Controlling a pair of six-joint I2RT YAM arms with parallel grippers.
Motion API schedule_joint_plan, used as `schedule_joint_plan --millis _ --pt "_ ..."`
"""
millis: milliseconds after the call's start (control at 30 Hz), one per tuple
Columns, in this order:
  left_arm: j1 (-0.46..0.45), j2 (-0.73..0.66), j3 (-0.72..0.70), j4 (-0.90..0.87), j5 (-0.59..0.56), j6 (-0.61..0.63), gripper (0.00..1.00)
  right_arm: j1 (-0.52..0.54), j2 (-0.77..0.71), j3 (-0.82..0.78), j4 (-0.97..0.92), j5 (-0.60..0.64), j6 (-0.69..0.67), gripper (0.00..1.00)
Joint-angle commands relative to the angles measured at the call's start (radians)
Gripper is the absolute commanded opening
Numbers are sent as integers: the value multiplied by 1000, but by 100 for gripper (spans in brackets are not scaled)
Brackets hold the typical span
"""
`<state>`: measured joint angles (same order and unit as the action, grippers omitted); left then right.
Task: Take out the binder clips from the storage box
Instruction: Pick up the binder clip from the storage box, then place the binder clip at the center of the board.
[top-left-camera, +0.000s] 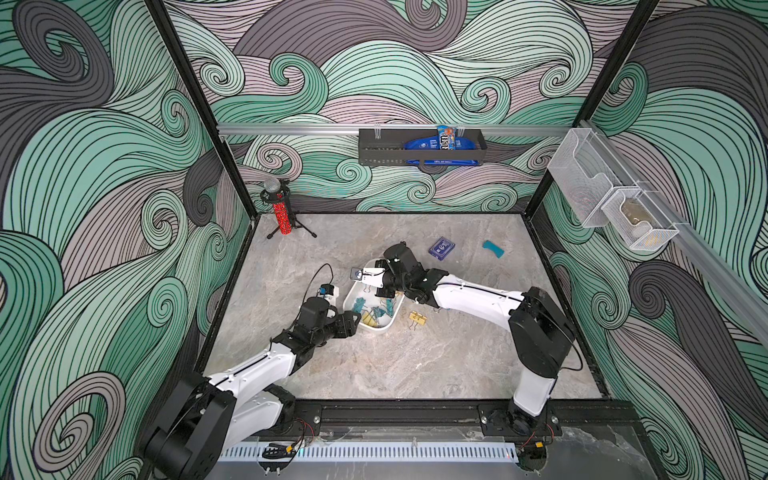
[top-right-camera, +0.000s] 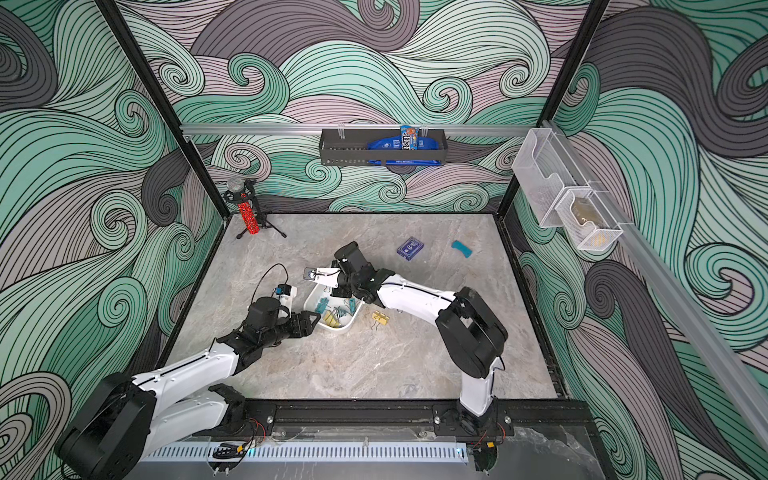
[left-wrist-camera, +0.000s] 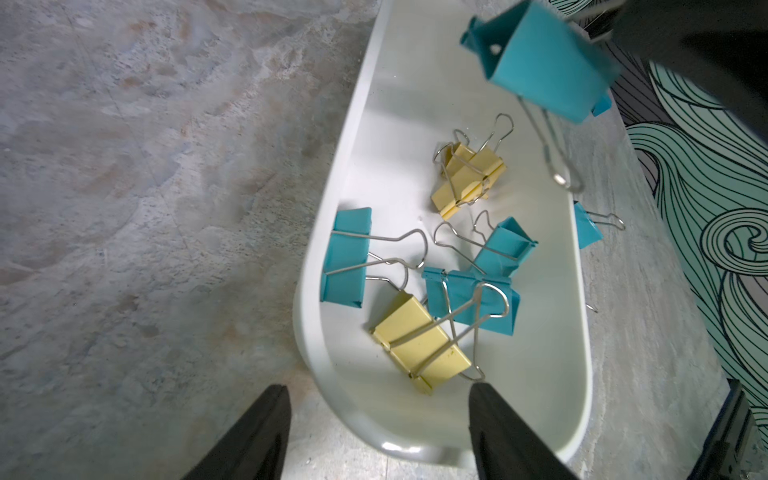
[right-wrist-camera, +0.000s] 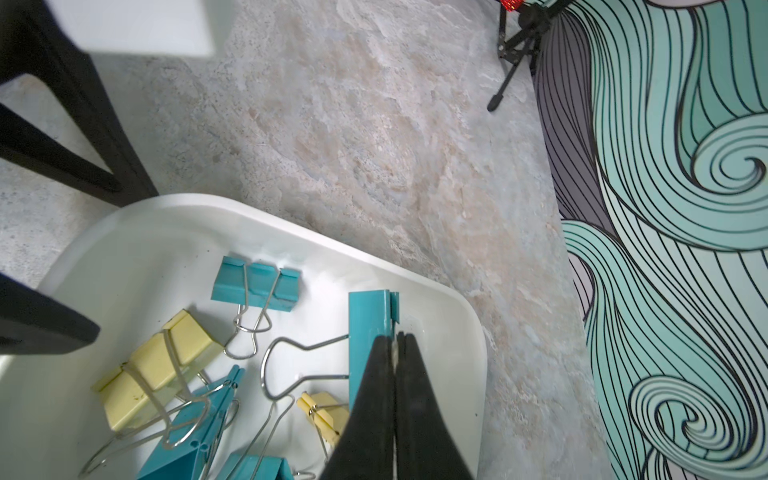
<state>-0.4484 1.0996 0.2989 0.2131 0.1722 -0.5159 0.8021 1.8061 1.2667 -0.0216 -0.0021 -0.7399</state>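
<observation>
The white storage box (top-left-camera: 384, 329) (top-right-camera: 337, 328) lies mid-table with several teal and yellow binder clips (left-wrist-camera: 419, 353) inside. My right gripper (right-wrist-camera: 395, 337) is shut on a teal binder clip (right-wrist-camera: 368, 328), pinching one of its wire handles over the box's far end. In the left wrist view that clip (left-wrist-camera: 544, 62) hangs tilted above the box floor, its other wire handle dangling. My left gripper (left-wrist-camera: 378, 388) (top-left-camera: 355, 322) is open at the box's near end. One finger is outside on the table, the other over the inside, with the rim (left-wrist-camera: 316, 291) between them.
A yellow clip (top-left-camera: 417, 319) and a teal clip (left-wrist-camera: 588, 224) lie on the table beside the box. Behind are a dark-blue card box (top-left-camera: 441, 248) and a curved teal piece (top-left-camera: 493, 248). A red microphone on a tripod (top-left-camera: 282, 218) stands back left. Baskets (top-left-camera: 419, 145) hang on the walls.
</observation>
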Motion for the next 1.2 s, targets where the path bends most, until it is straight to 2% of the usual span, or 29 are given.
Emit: schedule_joint_plan --millis 0,300,467,600,867,1167 --pt "-5 -18 29 -29 -9 16 71 -3 -72 -53 30 99 82 2" --pt "-5 -38 33 -38 -13 16 71 -53 -319 -272 92 270 250 3" --pt "-5 -47 34 -46 -16 17 71 -102 -390 -372 95 354 270 5" --pt "-5 -45 43 -54 -14 15 71 -162 -421 -434 112 373 300 4" --pt "-4 -67 31 -58 -20 10 71 -262 -358 -452 169 409 343 4" --pt "-6 -64 31 -50 -13 2 71 -294 -245 -441 225 426 349 4"
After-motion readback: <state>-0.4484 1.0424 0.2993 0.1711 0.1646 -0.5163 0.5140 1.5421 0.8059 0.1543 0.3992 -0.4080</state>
